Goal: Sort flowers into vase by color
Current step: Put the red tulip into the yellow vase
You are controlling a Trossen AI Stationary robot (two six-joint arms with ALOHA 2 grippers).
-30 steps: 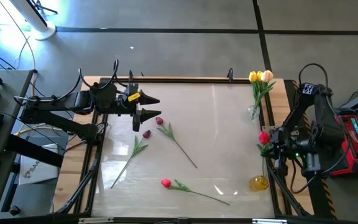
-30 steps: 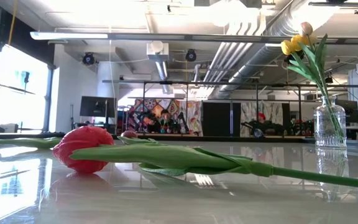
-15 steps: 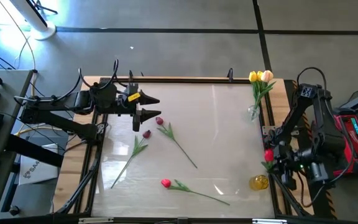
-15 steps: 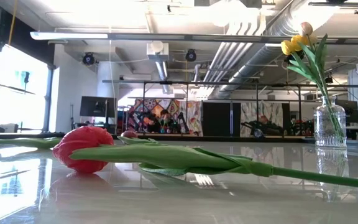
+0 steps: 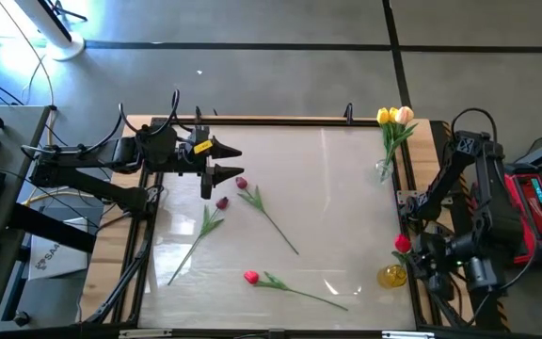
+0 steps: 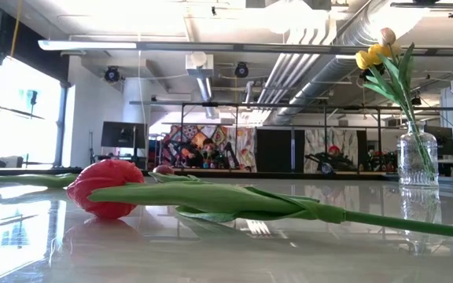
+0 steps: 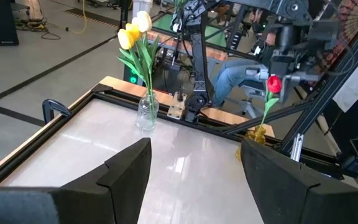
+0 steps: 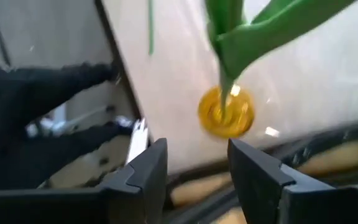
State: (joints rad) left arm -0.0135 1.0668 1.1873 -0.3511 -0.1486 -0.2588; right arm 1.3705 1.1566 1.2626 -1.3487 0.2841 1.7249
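My right gripper (image 5: 414, 247) is part open by a red tulip (image 5: 402, 243) at the table's right edge, in a small yellow vase (image 5: 391, 276). The tulip also shows in the left wrist view (image 7: 273, 83). A clear vase (image 5: 384, 169) at the far right holds two yellow tulips (image 5: 384, 116) and a peach tulip (image 5: 405, 115). Three tulips lie flat on the table: dark maroon (image 5: 221, 202), red-pink (image 5: 241, 183) and red (image 5: 250, 277). My left gripper (image 5: 233, 161) is open and empty above the table's far left. My right gripper has let go of the red tulip. The fingers point steeply down and hold nothing. The tulip stands upright, head up. Its stem's lower end (image 8: 224, 106) is inside the yellow vase.
The table has a raised black frame (image 5: 280, 121) on wooden edging. A clamp (image 5: 349, 111) stands on the far edge. A tulip lies across the middle of the tabletop (image 5: 337, 207). A seated person's legs (image 7: 229, 71) show beyond the right arm's stand.
My right gripper has put the red tulip into the yellow vase at the table's right edge and let it go. The tulip has stayed upright. My left gripper and the tulips on the table have kept still.
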